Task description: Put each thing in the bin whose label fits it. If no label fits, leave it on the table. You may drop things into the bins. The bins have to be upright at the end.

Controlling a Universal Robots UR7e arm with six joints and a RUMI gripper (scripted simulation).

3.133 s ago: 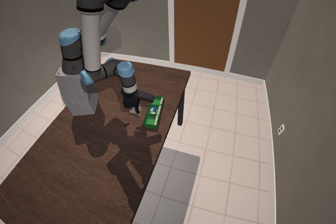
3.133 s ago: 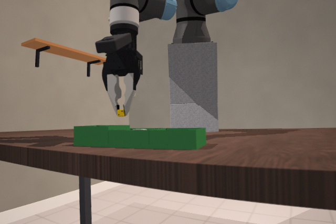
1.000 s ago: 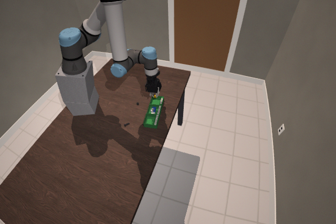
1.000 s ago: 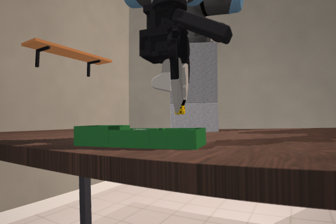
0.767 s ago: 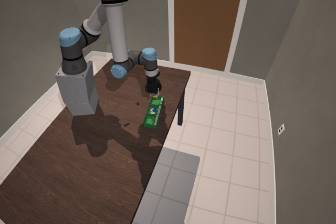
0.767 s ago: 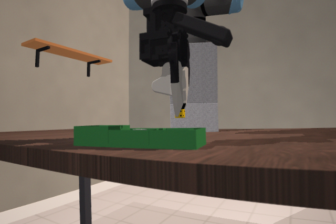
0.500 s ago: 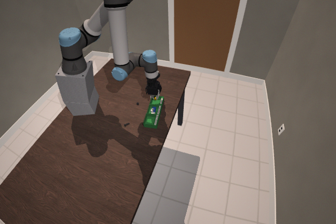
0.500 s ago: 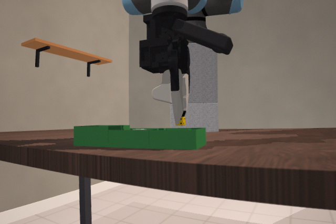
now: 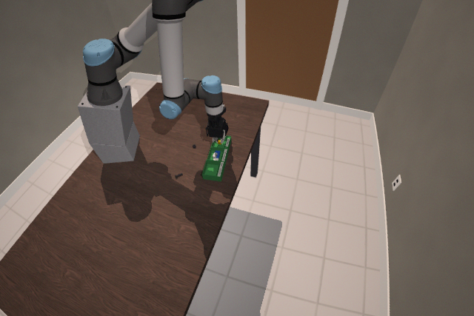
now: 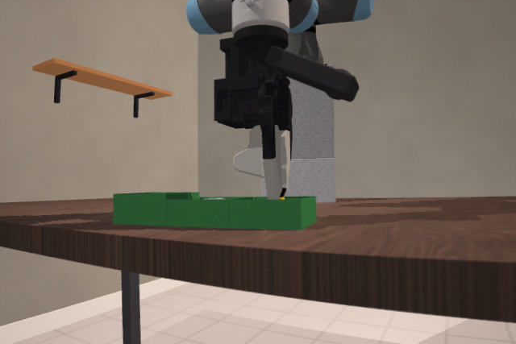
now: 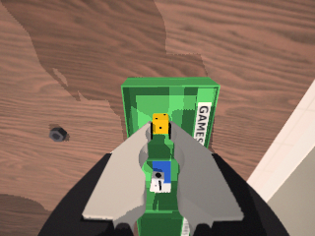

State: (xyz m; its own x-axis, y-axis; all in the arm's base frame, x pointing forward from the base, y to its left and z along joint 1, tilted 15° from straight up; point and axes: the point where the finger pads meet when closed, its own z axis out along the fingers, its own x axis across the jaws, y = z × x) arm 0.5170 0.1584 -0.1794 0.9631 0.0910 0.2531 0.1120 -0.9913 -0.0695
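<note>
Wrist view: the end effector [image 11: 160, 129] is clenched on a small yellow die [image 11: 159, 123], pinched at the very tips of the two grey fingers.
Die position: directly over the end compartment of the green bin [image 11: 132, 105], the one whose side wall reads GAMES [image 11: 203, 124].
Height: in the exterior view the fingertips [image 10: 272, 184] reach the level of the bin's rim, with a sliver of yellow [image 10: 281, 197] showing just at the rim; whether the die touches the compartment floor cannot be told.
Bin: one long green bin [image 9: 224, 156] of several compartments, lying flat and upright on the bench [image 9: 115, 228], close to its floor-side edge.
Next compartment: holds a blue-and-white thing [image 11: 160, 176], too small to name.
Other labels: hidden by the fingers or too small to read.
Loose parts: a dark nut-like piece [image 11: 58, 134] on the bench beside the bin, well apart from it; a second small dark piece [image 9: 178, 175] further along in the top view.
Step in hand: judged to be the placing of the die, a fit for GAMES.
Next move: calls for opening the jaws to release the die, then a straight lift so the fingers do not catch the wall and tip the bin.
Remaining: both dark pieces look unsorted.
</note>
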